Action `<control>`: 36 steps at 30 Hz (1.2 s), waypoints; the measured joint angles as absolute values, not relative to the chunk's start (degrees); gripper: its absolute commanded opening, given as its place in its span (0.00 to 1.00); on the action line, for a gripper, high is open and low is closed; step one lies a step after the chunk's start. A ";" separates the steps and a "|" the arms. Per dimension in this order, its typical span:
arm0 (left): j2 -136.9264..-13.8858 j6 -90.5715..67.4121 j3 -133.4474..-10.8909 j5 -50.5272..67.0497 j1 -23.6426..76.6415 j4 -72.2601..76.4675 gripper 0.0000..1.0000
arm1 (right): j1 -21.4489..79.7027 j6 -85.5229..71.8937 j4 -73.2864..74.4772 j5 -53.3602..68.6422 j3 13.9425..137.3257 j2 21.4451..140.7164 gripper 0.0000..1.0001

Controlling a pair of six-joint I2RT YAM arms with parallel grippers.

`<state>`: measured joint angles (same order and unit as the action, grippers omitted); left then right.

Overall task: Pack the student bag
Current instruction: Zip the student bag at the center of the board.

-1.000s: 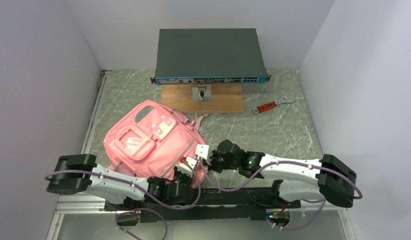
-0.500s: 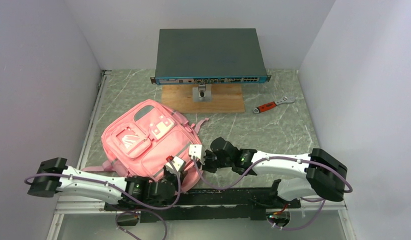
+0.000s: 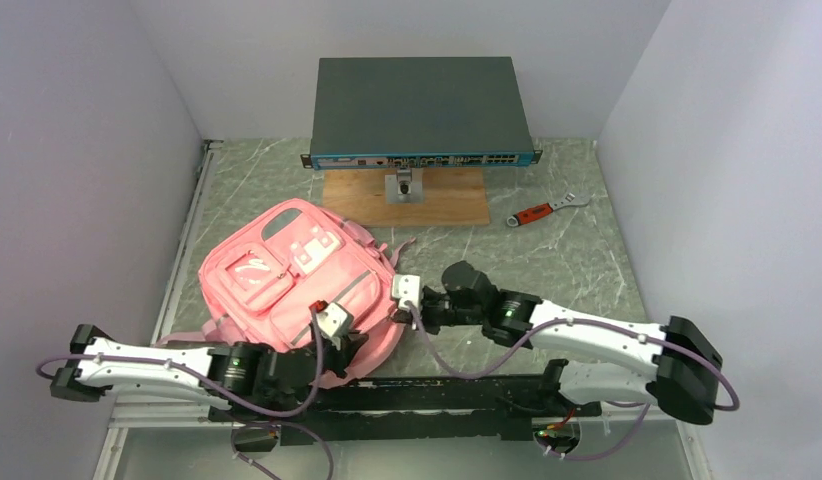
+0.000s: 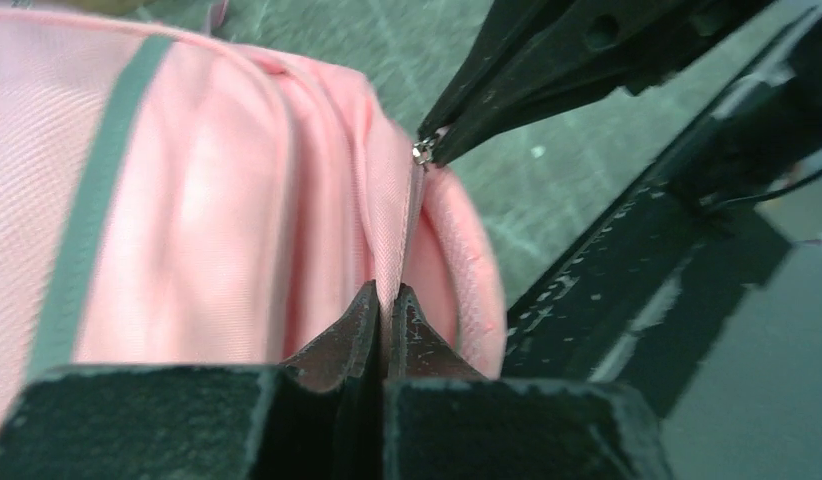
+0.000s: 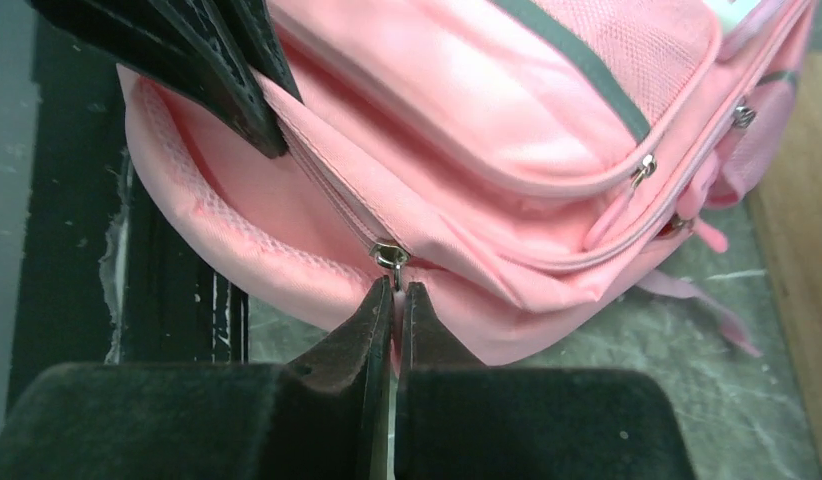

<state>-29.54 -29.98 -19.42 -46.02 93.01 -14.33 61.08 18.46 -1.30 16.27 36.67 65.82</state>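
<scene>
Plain white walls box in a grey-green marbled table on three sides, with a flat dark network switch raised at its far middle. The pink student bag lies front-up on the near left, one corner reaching the near edge; a wooden board sits under the switch and a red-handled wrench lies at the far right. The left gripper pinches the bag's fabric beside the zip, and the right gripper is clamped on the zip pull.
</scene>
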 measured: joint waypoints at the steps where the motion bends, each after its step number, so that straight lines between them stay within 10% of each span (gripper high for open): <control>1: -28.12 -29.41 -20.64 -45.04 92.99 -15.25 0.00 | 60.40 18.74 -0.82 17.37 36.93 64.45 0.00; 21: -24.95 -23.18 -48.34 -37.19 92.73 -47.62 0.00 | 51.35 27.03 8.84 38.17 51.57 65.19 0.00; 30: -14.79 -20.88 -61.32 -33.67 93.36 -67.07 0.00 | 41.08 25.26 13.56 29.63 45.15 62.94 0.01; 34: -14.79 -18.63 -62.59 -32.25 93.36 -68.51 0.00 | 41.52 11.38 4.43 31.79 45.17 63.79 0.42; 36: -14.46 -17.45 -62.33 -31.22 93.36 -68.36 0.00 | 41.76 0.01 -2.50 33.82 45.17 64.42 0.47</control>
<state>-14.46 -17.45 -62.33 -31.22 93.36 -68.36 41.76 0.01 -2.50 33.82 45.17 64.42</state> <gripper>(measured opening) 0.059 0.354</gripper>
